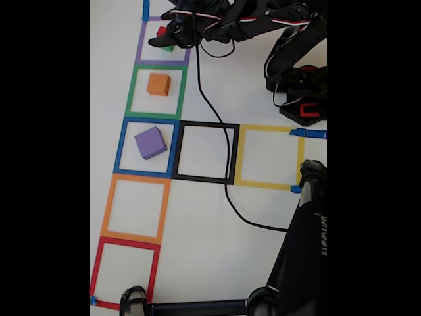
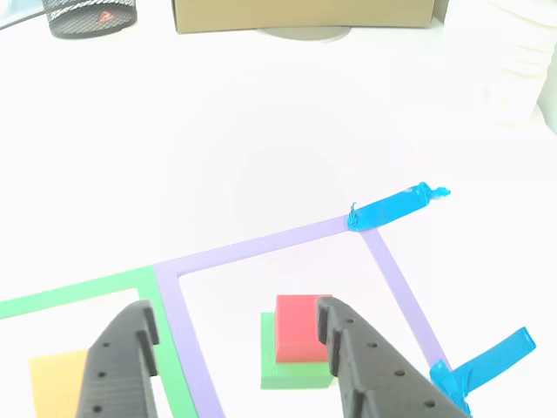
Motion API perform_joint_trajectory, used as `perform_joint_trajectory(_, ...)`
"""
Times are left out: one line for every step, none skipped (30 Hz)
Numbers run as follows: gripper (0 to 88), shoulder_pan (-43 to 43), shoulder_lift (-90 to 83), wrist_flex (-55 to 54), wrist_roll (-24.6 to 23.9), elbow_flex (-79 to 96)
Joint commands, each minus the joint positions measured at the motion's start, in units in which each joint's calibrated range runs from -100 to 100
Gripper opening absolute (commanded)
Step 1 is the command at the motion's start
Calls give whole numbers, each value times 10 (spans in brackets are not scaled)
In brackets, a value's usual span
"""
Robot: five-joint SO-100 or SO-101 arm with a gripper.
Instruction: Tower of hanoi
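Reaching: the black two-finger gripper (image 2: 237, 361) hangs over the far purple tape square outline (image 1: 140, 47), where the smallest pieces sit.
Gripper: its jaws stand wide apart and hold nothing. In the other view one black finger (image 2: 361, 370) is just beside the small red cube (image 2: 300, 326), touching or nearly so, and the other finger (image 2: 122, 366) is well off to the left over the tape border. I judge it is lined up to close on the red cube, the top piece of the stack.
Red cube: it rests on top of the slightly larger green cube (image 2: 287, 376), both inside the purple outline. In the fixed view the pair (image 1: 164, 39) is partly hidden under the arm.
Orange cube: a medium solid orange cube (image 1: 158, 84) sits alone inside the green tape square outline (image 1: 131, 92), next to the purple one.
Purple cube: the largest, a solid purple cube (image 1: 150, 142), sits alone in the blue tape square outline (image 1: 120, 145), turned a little askew.
Spare squares: the black (image 1: 181, 151), yellow (image 1: 240, 155), orange (image 1: 108, 204) and red (image 1: 97, 270) outlines hold no cube, so they look to serve as parking places.
Cable: a black cable (image 1: 223, 171) trails across the white table (image 1: 210, 263) through the black outline and could snag a move there.
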Motion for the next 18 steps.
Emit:
perform_joint_trajectory(71, -45, -166, 230, 0, -52)
perform_joint_trajectory(43, -56, -192, 272, 0, -66)
perform_joint_trajectory(16, -65, -214, 310, 0, -80)
perform_joint_trajectory(7, -75, -230, 344, 0, -98)
perform_joint_trajectory(7, -81, -243, 374, 0, -115)
perform_joint_trajectory(7, -89, -252, 403, 0, -133)
perform_joint_trajectory(7, -95, -258, 427, 0, -150)
perform_joint_trajectory(7, -102, -261, 451, 0, -168)
perform_joint_trajectory(7, -107, -265, 476, 0, -189)
perform_joint_trajectory(7, -112, -266, 501, 0, -210)
perform_joint_trajectory(7, -116, -267, 536, 0, -240)
perform_joint_trajectory(7, -119, -267, 569, 0, -269)
perform_joint_trajectory(7, -122, -267, 609, 0, -302)
perform_joint_trajectory(7, -124, -267, 640, 0, -330)
perform_joint_trajectory(7, -126, -267, 668, 0, -356)
perform_joint_trajectory(7, -128, -267, 695, 0, -381)
perform_joint_trajectory(7, -131, -266, 727, 0, -411)
perform_joint_trajectory(7, -132, -264, 751, 0, -435)
